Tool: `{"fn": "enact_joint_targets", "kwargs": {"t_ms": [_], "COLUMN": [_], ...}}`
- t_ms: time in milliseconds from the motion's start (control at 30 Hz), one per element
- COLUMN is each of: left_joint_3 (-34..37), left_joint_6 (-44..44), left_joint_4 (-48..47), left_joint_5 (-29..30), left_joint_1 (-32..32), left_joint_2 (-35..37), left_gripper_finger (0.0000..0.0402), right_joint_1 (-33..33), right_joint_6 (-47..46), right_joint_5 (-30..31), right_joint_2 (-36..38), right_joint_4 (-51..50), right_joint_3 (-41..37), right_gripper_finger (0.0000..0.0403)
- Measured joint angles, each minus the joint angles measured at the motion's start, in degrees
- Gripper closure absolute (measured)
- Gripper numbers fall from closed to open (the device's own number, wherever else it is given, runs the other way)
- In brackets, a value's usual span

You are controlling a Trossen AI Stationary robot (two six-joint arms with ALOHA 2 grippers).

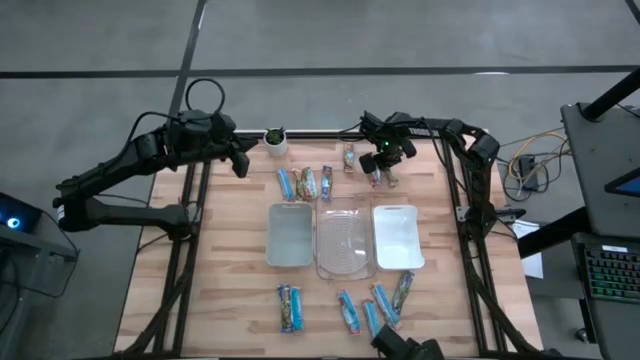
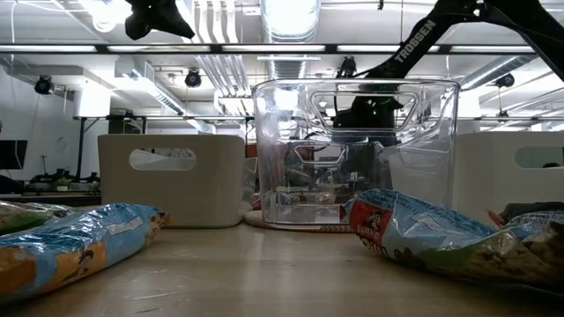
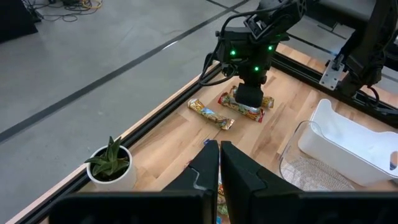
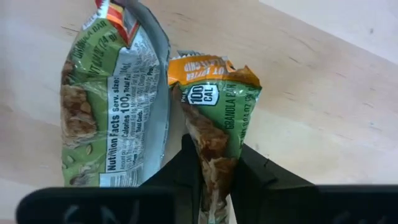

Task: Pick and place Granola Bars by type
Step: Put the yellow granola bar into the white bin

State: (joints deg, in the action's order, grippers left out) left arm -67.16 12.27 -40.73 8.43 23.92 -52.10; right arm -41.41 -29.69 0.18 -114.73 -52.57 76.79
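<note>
The sorting looks barely begun: the three trays in the middle of the tabletop [image 1: 235,300], a grey tray [image 1: 289,236], a clear tray [image 1: 345,240] and a white tray [image 1: 398,236], all appear empty in the high view, and every granola bar lies loose on the wood. One cluster of bars [image 1: 305,183] sits toward the far edge beyond the grey tray, with a single bar [image 1: 348,157] just beside it; another pair of bars [image 1: 290,306] and a group of blue and green ones [image 1: 380,303] lie along the near edge. The right pincer [image 1: 379,170] is down at the far edge, beyond the white tray, its arm bent steeply over the spot, and its fingers are pressed in on a green-wrapped granola bar with an orange end [image 4: 214,124], which is pinched between them while a second green bar [image 4: 112,93] lies just beside it on the wood. So the first pick seems to be under way, with all placing left to do. The left pincer [image 3: 219,168] hangs pressed together and empty near the far left corner, close to the small potted plant [image 1: 274,139].
</note>
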Motion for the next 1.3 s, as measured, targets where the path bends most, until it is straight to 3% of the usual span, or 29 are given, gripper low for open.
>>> {"fn": "enact_joint_targets", "kwargs": {"t_ms": [333, 633, 1000, 1300], "left_joint_3": [0.0, 0.0, 0.0, 0.0], "left_joint_6": [0.2, 0.2, -0.1, -0.2], "left_joint_4": [0.0, 0.0, 0.0, 0.0], "left_joint_5": [0.0, 0.0, -1.4, -3.0], "left_joint_1": [0.0, 0.0, 0.0, 0.0], "left_joint_2": [0.0, 0.1, 0.3, 0.6], "left_gripper_finger": [0.0402, 0.0402, 0.0402, 0.0402], "right_joint_1": [0.0, 1.6, 9.8, 18.4], "right_joint_6": [0.1, -0.3, -0.3, 3.1], "right_joint_5": [-0.2, -1.4, -5.4, -9.0], "right_joint_2": [7.7, 19.5, 36.2, 41.6], "right_joint_4": [-1.5, -10.6, -18.9, -22.6], "right_joint_3": [0.0, 0.6, 0.7, 0.7], "right_gripper_finger": [0.0356, 0.0356, 0.0356, 0.0356]}}
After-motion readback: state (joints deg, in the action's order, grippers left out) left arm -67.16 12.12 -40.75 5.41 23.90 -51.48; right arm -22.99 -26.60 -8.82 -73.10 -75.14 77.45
